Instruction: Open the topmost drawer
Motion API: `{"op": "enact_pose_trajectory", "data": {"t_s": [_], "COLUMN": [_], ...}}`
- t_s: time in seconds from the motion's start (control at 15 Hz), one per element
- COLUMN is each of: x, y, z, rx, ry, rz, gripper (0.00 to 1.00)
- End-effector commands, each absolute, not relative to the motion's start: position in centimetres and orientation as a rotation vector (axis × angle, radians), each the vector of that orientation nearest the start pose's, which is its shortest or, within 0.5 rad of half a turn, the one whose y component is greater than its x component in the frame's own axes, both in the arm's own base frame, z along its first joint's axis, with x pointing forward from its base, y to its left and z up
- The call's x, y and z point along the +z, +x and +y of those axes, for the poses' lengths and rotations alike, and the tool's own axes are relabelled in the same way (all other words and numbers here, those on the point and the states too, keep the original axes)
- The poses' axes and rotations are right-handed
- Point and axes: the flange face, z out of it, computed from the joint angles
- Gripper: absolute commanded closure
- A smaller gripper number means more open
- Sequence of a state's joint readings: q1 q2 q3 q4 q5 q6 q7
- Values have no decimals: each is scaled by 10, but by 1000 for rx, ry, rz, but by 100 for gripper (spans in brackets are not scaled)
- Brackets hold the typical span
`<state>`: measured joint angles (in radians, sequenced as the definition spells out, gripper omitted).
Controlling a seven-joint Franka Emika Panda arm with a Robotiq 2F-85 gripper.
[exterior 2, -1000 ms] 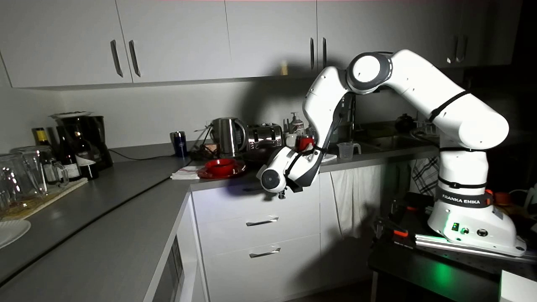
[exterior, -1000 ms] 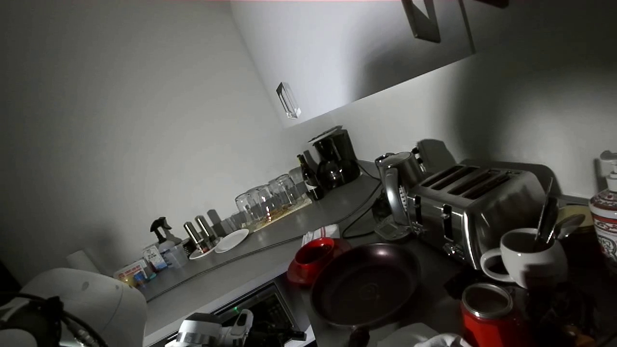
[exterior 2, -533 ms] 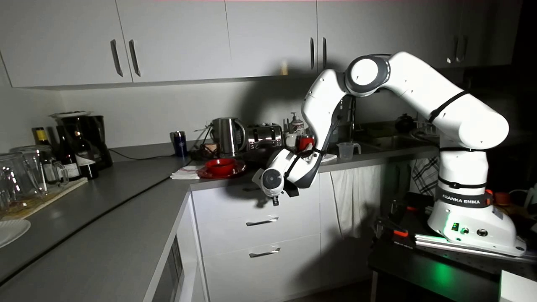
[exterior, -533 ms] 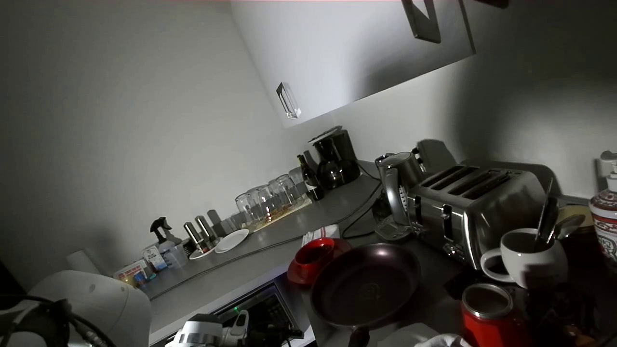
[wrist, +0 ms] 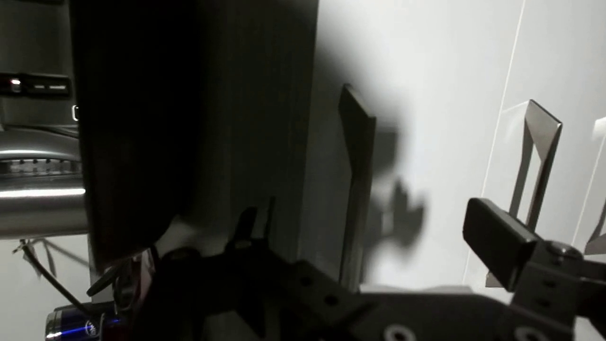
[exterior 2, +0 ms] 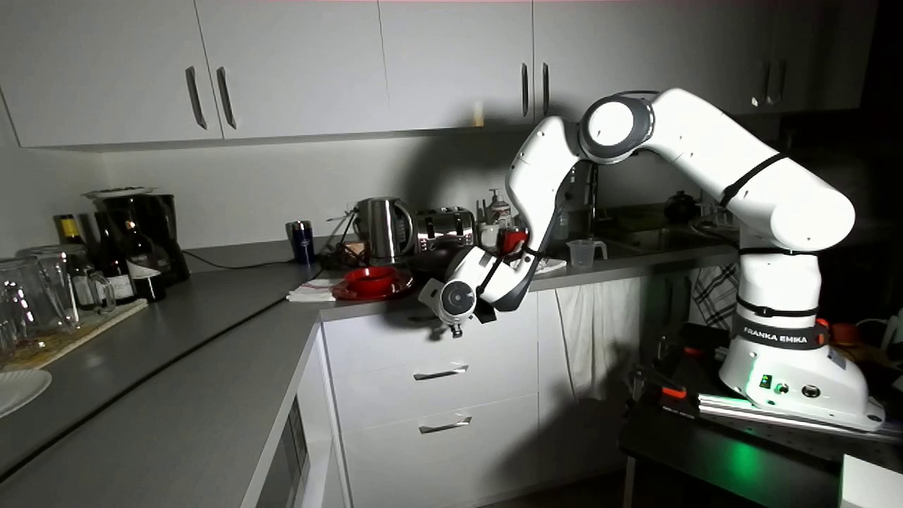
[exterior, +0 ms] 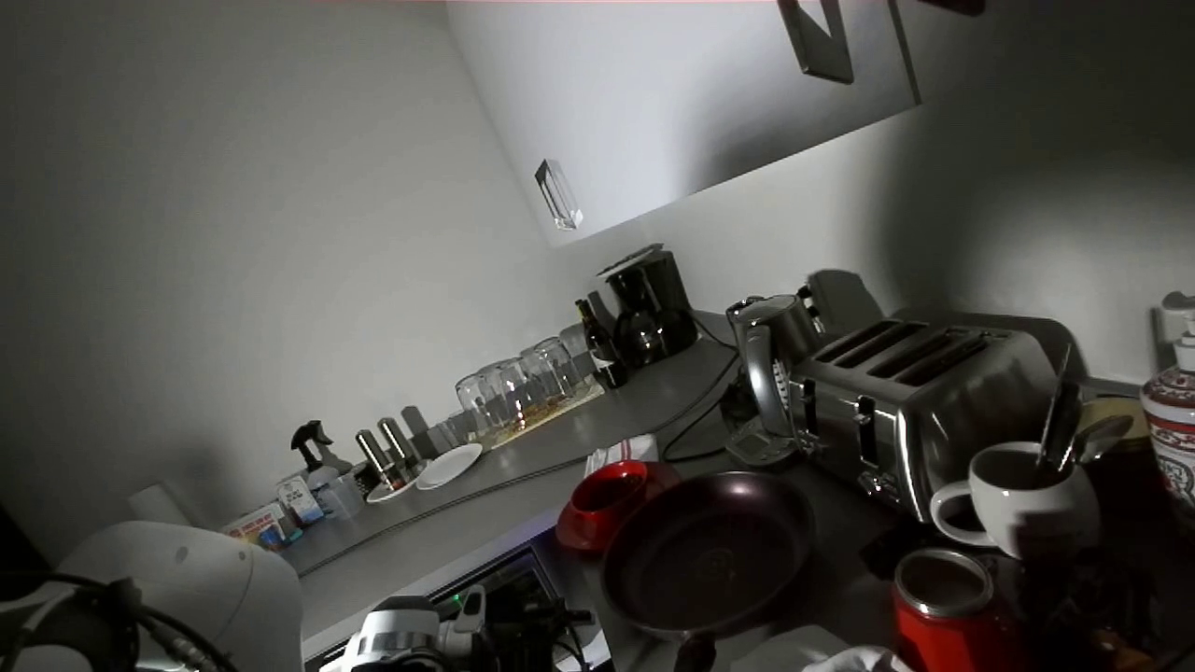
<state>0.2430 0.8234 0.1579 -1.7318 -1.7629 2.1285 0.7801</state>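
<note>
Drawer (exterior 2: 381,346), closed, directly below the counter (exterior 2: 211,395). Claw (wrist: 369,218), spread wide, empty, out in front of the counter's edge. Step in hand, as I judge it: approach to the handle (wrist: 362,151); next called for: advance, grip, pull away from the counter.

The bench (exterior 2: 204,367) is grey, the top drawer (exterior 2: 363,346) white, the bowl (exterior 2: 371,285) red, the tumbler (exterior 2: 303,244) blue, the towel (exterior 2: 714,295) checked.

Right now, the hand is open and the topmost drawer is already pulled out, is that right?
Not quite: the topmost drawer is shut, not pulled out; an exterior view shows its front in line with the drawer below. The hand is indeed open, as the wrist view shows.
</note>
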Motion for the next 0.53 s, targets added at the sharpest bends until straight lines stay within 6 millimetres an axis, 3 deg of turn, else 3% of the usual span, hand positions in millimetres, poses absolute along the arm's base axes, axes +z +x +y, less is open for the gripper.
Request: {"op": "enact_pose_trajectory", "data": {"t_s": [0.0, 0.47], "x": [110, 107], "y": [627, 619], "z": [207, 209], "rx": [467, 455], "ry": [1759, 1792], "rz": [1018, 1004], "gripper": [0, 0]}}
